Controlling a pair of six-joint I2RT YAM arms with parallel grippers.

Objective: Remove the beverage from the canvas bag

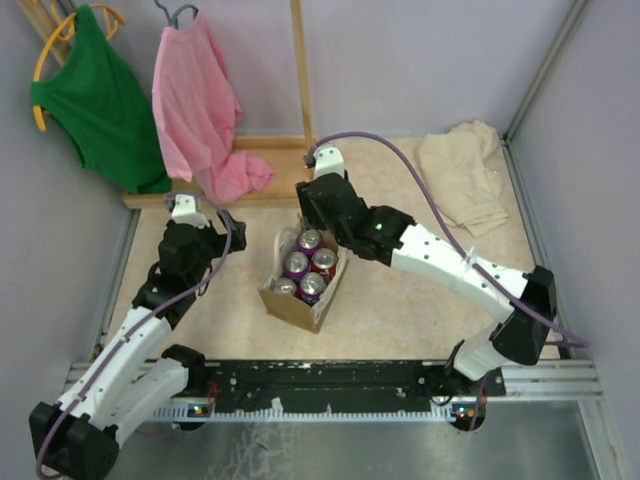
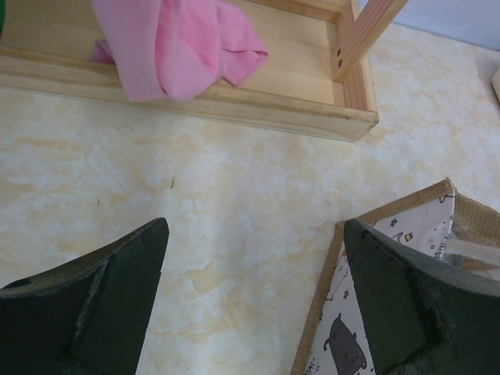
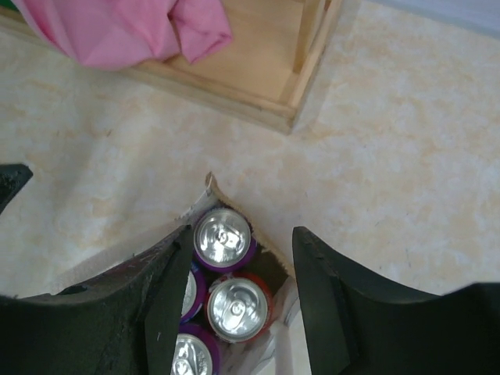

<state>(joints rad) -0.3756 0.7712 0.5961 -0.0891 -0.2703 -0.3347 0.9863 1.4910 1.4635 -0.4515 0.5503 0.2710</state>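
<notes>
- Canvas bag (image 1: 300,308) stands upright on the pale marbled surface (image 1: 400,300), between the two arms, mouth open upward.
- Beverage: five cans (image 1: 296,265) packed inside, tops up, none lifted out. Most have purple sides, one is red.
- Right claw (image 3: 244,234) hangs over the far end of the bag, fingers about half open, gripping nothing.
- In the right wrist view the far purple can (image 3: 224,238) shows in the gap between those fingers, with the red can (image 3: 237,307) just nearer.
- The left finger of that claw overlaps the bag's rim; contact possible, cannot tell from this angle.
- Left claw (image 2: 256,226) spread and also empty, over bare surface just left of the bag.
- In the left wrist view its right-hand finger sits in front of the bag's printed lining, near a corner.
- Far side: wooden rack base (image 2: 297,78) with a pink garment (image 1: 195,100) draping onto it, and a green garment (image 1: 100,100) hanging beside.
- Beige cloth (image 1: 465,180) crumpled at far right, well apart from the bag.
</notes>
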